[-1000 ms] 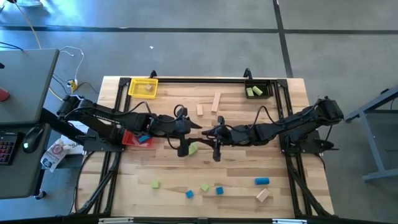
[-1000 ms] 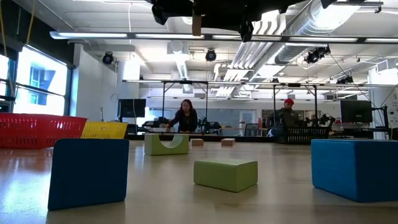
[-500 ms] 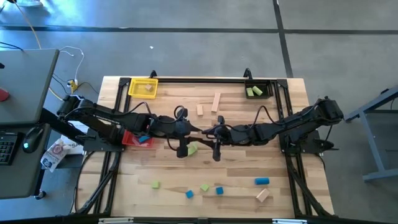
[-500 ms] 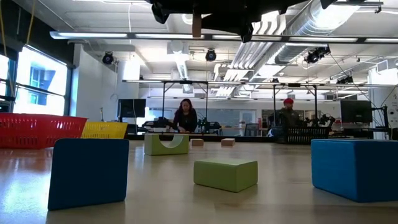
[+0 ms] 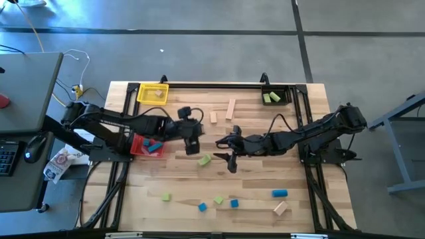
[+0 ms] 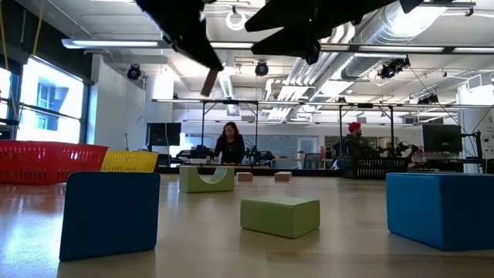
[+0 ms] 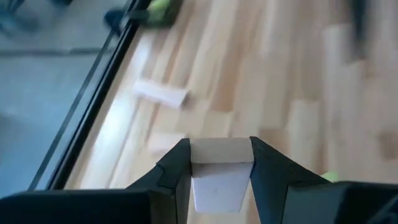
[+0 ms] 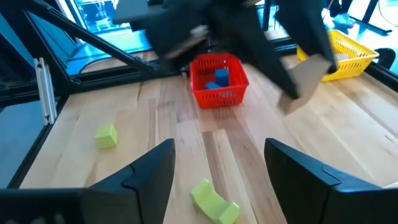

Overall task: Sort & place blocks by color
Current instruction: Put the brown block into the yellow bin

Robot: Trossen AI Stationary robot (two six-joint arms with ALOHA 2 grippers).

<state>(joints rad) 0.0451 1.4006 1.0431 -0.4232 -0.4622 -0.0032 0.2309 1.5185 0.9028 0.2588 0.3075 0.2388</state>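
Nearby, blue blocks (image 6: 109,214) and a light green block (image 6: 280,215) sit at the table's front, ahead of the red bin (image 5: 147,146). Just past that bin, the left gripper (image 7: 221,163) is clamped on a tan block (image 7: 219,173), held above the table. Beside it, the right gripper (image 5: 222,147) hangs spread and holding nothing, over a green arch block (image 5: 204,159).

Bright, even overhead light; the left wrist view is motion-blurred, and low-view arms are dark silhouettes.
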